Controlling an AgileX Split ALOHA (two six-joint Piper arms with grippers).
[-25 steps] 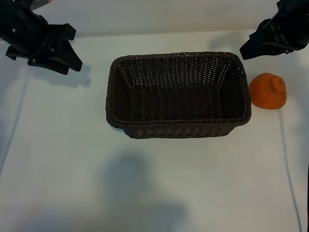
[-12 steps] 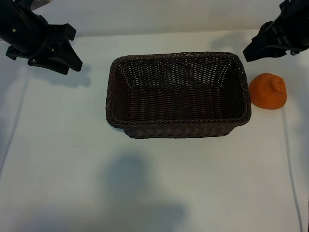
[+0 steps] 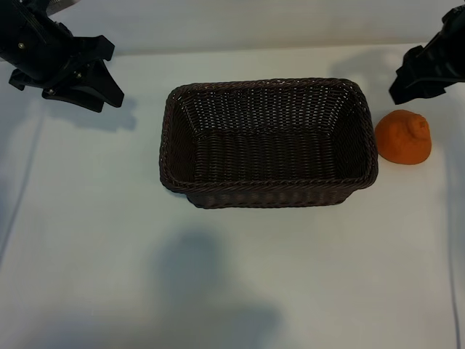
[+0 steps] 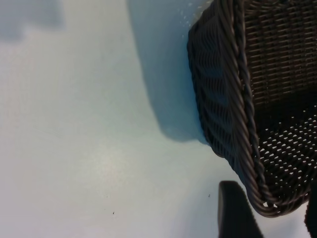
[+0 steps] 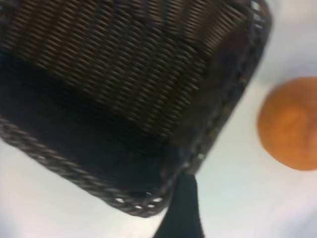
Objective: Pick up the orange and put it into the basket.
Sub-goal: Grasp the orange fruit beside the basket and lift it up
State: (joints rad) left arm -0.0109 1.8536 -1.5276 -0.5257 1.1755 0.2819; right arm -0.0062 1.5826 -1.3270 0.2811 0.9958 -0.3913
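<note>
Right gripper angled downward just above the orange, finger gap unreadable, beside basket

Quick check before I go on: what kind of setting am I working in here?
Most likely a lab or test bench, not a kitchen: a bare white table, just one wicker basket with an orange beside it, and two black robot arms, the left end effector and right end effector, at the far corners.

Plain white desk is filling nearly the whole exterior view, w/ a matte surface. Soft grey shadows are lying across it, esp. a big blurry patch near the front edge. Pale wall strip is running along the back. Lighting is looking even, from overhead.
</note>
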